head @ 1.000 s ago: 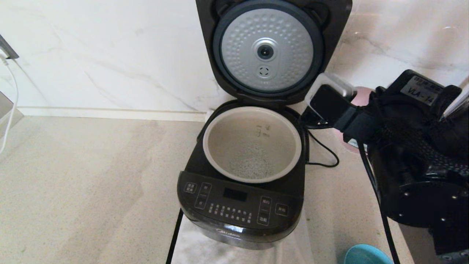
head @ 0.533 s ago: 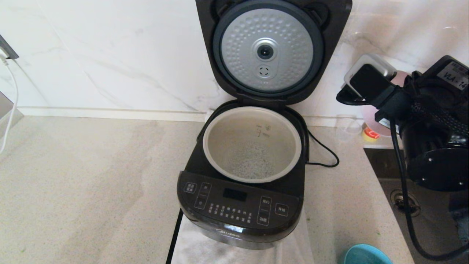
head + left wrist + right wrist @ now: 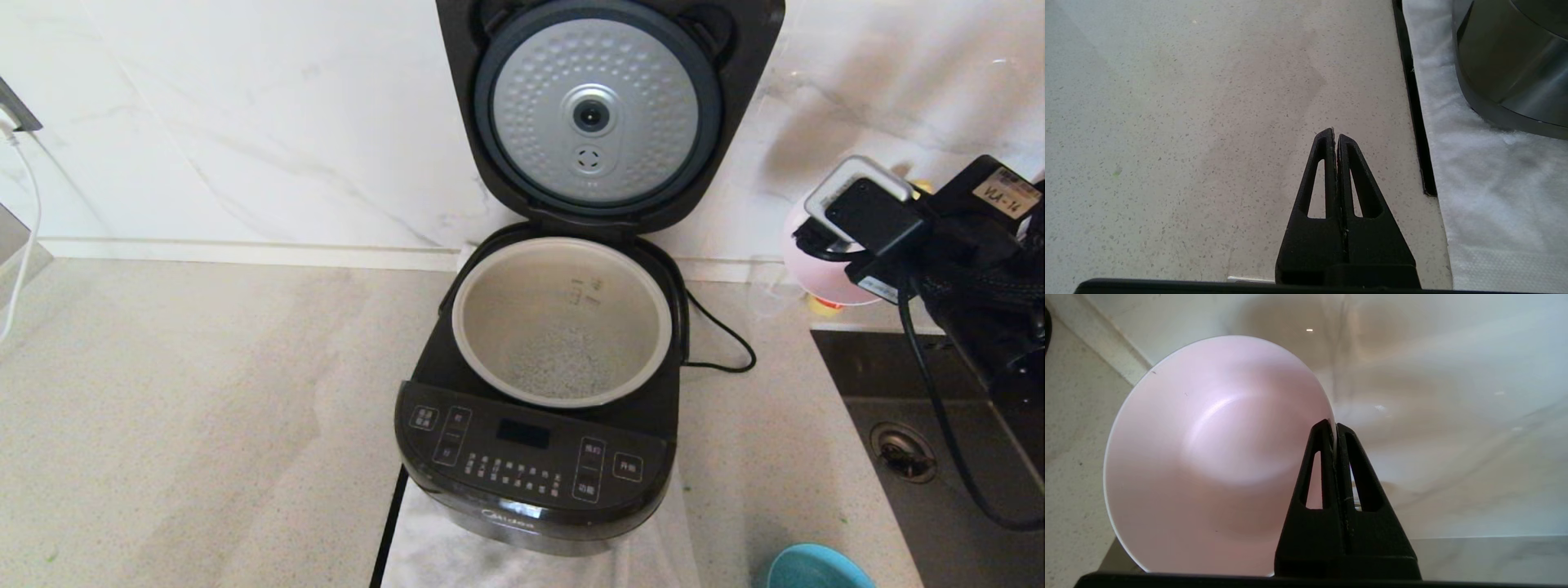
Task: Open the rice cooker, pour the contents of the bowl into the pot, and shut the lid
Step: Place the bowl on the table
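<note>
We find the large glossy black rice cooker (image 3: 543, 441) at the centre of the speckled beige countertop (image 3: 204, 408), its base resting on a white cloth (image 3: 1486, 171). Its black hinged lid (image 3: 608, 110) stands upright against the white marble wall (image 3: 245, 122), exposing the silver dimpled disc on its underside. The wide round pale grey-beige pot (image 3: 562, 320) sits inside the body, with white grains lying on its bottom.

To the right of the cooker, above the edge of the dark sink (image 3: 922, 457), we see the right gripper (image 3: 1336, 426) holding the empty pale pink bowl (image 3: 1208, 457) tilted on its side, jaws pinched on the rim. A light blue dish (image 3: 816, 567) shows at the counter's near edge.

The left gripper (image 3: 1335, 136) hangs over bare countertop beside the cloth, jaws pressed together on nothing.
</note>
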Controlling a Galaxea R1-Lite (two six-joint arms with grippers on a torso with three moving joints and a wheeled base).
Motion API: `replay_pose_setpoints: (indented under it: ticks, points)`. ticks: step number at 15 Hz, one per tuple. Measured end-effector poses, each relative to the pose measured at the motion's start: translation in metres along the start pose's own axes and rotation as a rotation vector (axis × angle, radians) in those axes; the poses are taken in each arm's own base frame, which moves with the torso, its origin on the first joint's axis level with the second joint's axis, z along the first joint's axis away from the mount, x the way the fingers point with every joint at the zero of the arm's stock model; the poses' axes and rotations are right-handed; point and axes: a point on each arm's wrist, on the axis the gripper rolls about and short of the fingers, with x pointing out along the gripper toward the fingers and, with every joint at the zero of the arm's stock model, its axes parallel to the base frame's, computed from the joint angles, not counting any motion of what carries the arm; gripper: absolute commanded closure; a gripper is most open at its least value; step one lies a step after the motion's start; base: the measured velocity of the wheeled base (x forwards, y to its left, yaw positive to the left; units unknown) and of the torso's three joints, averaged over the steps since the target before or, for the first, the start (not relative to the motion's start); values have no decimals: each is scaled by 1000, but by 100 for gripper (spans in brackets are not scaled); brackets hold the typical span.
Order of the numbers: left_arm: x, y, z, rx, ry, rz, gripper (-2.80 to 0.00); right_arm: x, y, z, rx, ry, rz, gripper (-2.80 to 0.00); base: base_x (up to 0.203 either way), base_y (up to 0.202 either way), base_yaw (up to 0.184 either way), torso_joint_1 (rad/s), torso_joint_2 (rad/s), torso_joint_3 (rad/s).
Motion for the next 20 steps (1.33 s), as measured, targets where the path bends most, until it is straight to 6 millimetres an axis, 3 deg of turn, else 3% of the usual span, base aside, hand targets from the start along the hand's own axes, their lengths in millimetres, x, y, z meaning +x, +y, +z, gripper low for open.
replay_pose_setpoints:
  ticks: [4,10,14,20]
  points:
    - [0,0,0,0,0,0,0,15,-12,-40,92,43,77,0,0,0,0,0,0,0]
    - [0,0,0,0,0,0,0,11,-17,-93,311,206,241,0,0,0,0,0,0,0]
    - [0,0,0,0,0,0,0,8,2,-110,511,353,329,0,0,0,0,0,0,0]
    - [0,0,0,0,0,0,0,22,49,-121,823,531,425,0,0,0,0,0,0,0]
